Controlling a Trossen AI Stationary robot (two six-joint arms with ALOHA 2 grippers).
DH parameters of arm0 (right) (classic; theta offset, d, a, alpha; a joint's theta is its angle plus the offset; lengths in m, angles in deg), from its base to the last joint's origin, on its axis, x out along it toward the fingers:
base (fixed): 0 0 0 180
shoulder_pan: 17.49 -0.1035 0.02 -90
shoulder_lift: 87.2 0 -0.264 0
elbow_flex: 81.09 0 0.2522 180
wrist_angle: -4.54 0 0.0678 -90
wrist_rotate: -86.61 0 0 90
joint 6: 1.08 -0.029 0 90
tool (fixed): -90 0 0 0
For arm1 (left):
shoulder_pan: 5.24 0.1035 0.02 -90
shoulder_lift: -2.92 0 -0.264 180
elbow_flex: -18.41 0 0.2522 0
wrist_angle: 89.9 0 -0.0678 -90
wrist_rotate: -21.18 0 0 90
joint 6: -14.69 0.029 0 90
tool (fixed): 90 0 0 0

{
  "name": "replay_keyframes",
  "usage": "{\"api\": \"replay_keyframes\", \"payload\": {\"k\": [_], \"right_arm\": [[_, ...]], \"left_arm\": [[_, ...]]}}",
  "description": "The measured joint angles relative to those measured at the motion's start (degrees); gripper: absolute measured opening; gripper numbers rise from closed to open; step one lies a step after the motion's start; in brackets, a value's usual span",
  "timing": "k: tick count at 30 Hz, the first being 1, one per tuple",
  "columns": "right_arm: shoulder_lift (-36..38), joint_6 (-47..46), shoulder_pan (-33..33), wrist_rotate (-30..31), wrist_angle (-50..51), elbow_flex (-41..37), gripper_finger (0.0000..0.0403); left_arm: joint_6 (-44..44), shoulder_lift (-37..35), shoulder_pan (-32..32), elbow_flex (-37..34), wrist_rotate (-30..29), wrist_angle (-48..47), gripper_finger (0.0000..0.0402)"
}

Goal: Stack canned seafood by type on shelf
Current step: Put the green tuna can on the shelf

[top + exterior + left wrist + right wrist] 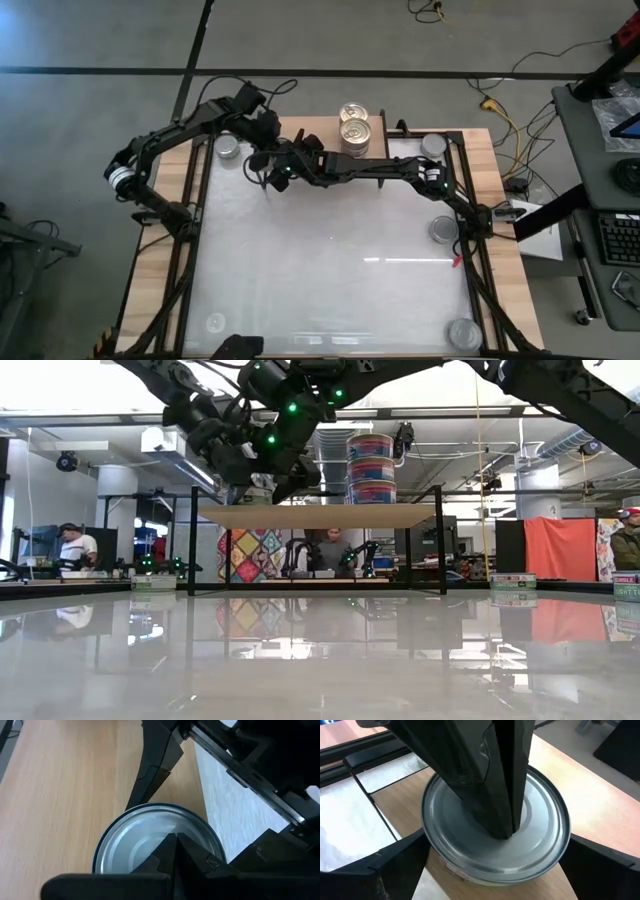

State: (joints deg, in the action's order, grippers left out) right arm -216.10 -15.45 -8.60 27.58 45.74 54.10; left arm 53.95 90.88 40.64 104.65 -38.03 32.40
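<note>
Silver-lidded and squat, the tin (pixel 547 827) sits on light wood, which I take for the left end of the shelf (pixel 320 516). The gold stack (pixel 371 468) stands further along the board. The left gripper (pixel 176 837) has its jaws pinched together, tips over the middle of the lid. The right gripper (pixel 495 850) has its jaws spread wide on either side of the tin, gripping nothing.

If I judge right, the tin is being settled. The right gripper should lift straight up so neither finger clips the rim, and the left should leave without dragging the tin towards the board's edge.

The white tabletop (pixel 330 270) is glossy and mirrors the room. More silver tins (pixel 443 230) lie scattered near its wooden rim. Beyond it a person (pixel 75 545) sits at a desk.
</note>
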Motion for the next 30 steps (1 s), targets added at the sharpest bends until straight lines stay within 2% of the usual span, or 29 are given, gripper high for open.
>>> {"api": "replay_keyframes", "payload": {"k": [4, 13, 18, 23, 28, 30], "right_arm": [[0.04, 0.35, 0.15, -3.24, -0.14, 0.0, 0.04], [0.87, -0.38, -0.26, -4.31, 4.14, 0.02, 0.04], [1.66, 0.09, -1.12, -8.34, 5.68, -0.09, 0.04], [3.18, -0.53, -1.77, -8.79, 6.61, -0.09, 0.04], [4.84, 2.1, -5.24, -15.22, 11.18, -0.09, 0.04], [5.5, 3.0, -7.21, -15.9, 14.59, -0.09, 0.04]], "left_arm": [[-0.4, -0.53, 1.0, -0.78, -0.03, 0.23, 0.0], [-0.79, -0.59, 2.73, -1.19, -0.88, 1.55, 0.0], [-1.45, -0.27, 3.24, -1.21, -0.57, 1.68, 0.0], [-2.45, -0.42, 3.28, -1.29, -0.46, 3.48, 0.0], [-5.17, -0.42, 3.28, -1.45, -1.28, 6.59, 0.0], [-5.45, -0.42, 3.28, -1.49, -1.31, 7.1, 0.0]]}}
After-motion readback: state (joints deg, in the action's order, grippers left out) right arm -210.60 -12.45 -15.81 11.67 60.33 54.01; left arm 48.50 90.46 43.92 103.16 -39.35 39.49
